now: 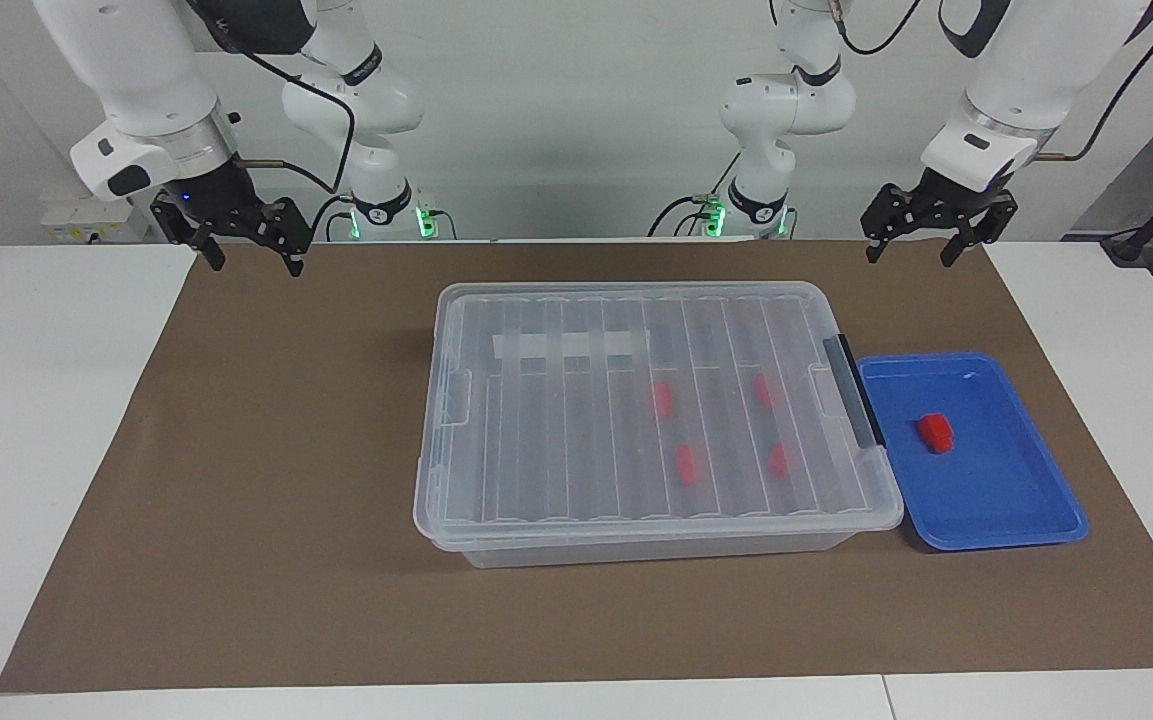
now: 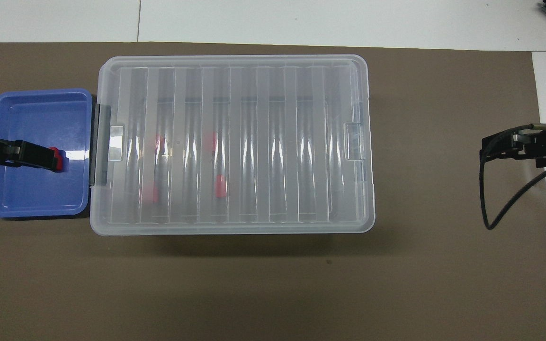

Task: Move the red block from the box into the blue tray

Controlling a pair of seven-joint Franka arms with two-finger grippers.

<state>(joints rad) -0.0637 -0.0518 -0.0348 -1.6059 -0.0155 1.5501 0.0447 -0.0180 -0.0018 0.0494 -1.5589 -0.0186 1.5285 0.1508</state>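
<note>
The clear box [image 1: 536, 440] lies mid-table with its ribbed lid shut; it also shows in the overhead view [image 2: 263, 142]. Several red blocks [image 1: 663, 399] show through the lid. The blue tray [image 1: 1026, 500] sits beside the box's black handle bar [image 1: 853, 390], toward the left arm's end. One red block [image 1: 936, 432] lies in the tray. My left gripper [image 1: 911, 255] hangs open and empty, high above the table. In the overhead view it [image 2: 24, 156] partly covers the tray's block [image 2: 56, 152]. My right gripper [image 1: 253, 262] is open and empty, raised at the right arm's end.
A brown mat [image 1: 236, 500] covers the table under the box and tray. A strip of white glare [image 1: 566, 346] is on the lid. The right arm's cable [image 2: 486, 199] loops over the mat's edge.
</note>
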